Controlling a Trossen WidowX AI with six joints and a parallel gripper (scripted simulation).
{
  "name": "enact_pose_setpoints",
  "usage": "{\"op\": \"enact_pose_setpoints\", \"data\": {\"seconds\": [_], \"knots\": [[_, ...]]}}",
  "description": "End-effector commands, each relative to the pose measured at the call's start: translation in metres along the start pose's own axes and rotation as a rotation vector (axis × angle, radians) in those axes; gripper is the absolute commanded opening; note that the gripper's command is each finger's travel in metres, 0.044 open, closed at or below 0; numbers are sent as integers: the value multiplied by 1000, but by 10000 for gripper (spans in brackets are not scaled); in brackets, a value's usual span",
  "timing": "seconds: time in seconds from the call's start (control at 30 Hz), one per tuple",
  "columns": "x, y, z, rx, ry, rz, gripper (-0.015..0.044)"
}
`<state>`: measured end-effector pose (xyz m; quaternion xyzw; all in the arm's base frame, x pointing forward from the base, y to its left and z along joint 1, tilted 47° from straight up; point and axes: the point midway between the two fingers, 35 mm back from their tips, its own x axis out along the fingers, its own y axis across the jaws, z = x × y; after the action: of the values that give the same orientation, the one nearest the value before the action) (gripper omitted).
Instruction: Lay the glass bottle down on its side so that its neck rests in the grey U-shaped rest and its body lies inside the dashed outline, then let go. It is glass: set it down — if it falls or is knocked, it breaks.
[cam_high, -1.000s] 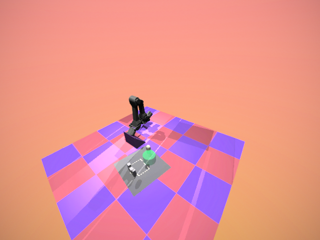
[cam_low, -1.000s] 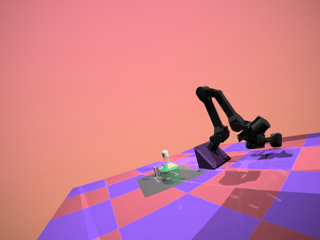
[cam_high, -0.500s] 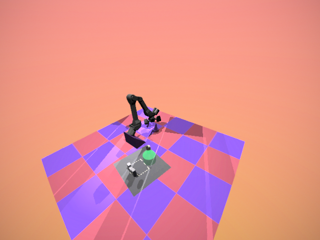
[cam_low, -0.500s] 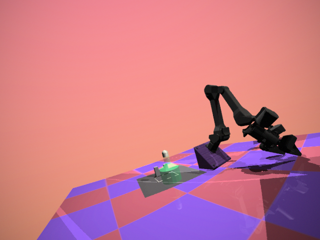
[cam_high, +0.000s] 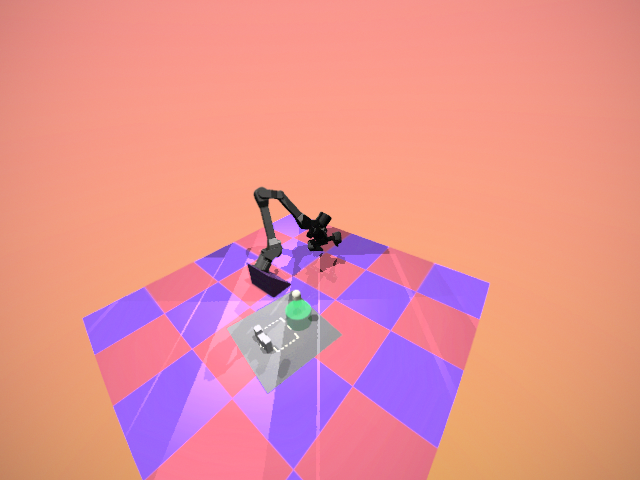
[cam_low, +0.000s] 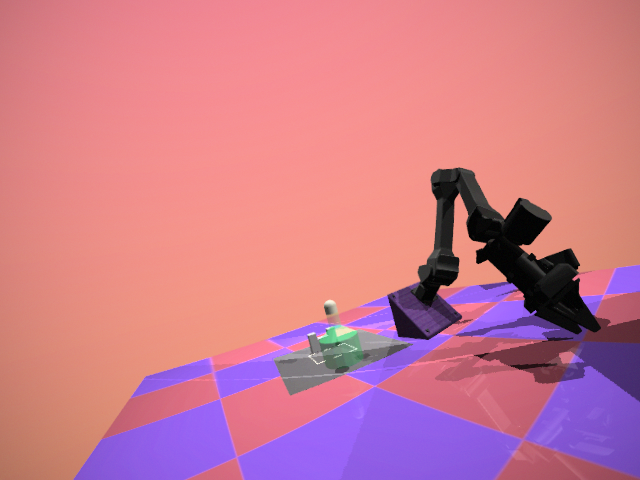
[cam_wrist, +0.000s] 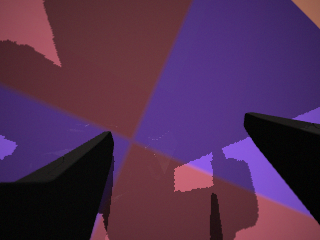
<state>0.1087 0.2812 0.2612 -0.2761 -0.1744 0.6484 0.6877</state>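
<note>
Checkered floor (cam_high: 395, 356) (cam_low: 413, 428) (cam_wrist: 215, 65), 1 green bottle (cam_high: 298, 310) (cam_low: 339, 348) upright, gripper (cam_high: 326, 246) (cam_low: 589, 330) (cam_wrist: 178, 128) open well apart.

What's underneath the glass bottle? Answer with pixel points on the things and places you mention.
The grey mat (cam_high: 268, 376) (cam_low: 297, 379) lies under the glass bottle (cam_high: 298, 310) (cam_low: 339, 348), which stands upright on it. The patch directly beneath its base is covered, so whether anything thin lies there can't be told.
</note>
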Motion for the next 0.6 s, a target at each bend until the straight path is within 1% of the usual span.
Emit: {"op": "enact_pose_setpoints", "data": {"seconds": [0.0, 0.1, 0.27, 0.4, 0.57], "knots": [[-3, -24, -22, -6, 87, -68, 440], [-7, -37, -47, -8, 174, -77, 440], [-33, -66, -117, 13, 399, -81, 440], [-68, -83, -170, 71, 553, -71, 440], [-124, -92, -226, 176, 705, -62, 440]]}}
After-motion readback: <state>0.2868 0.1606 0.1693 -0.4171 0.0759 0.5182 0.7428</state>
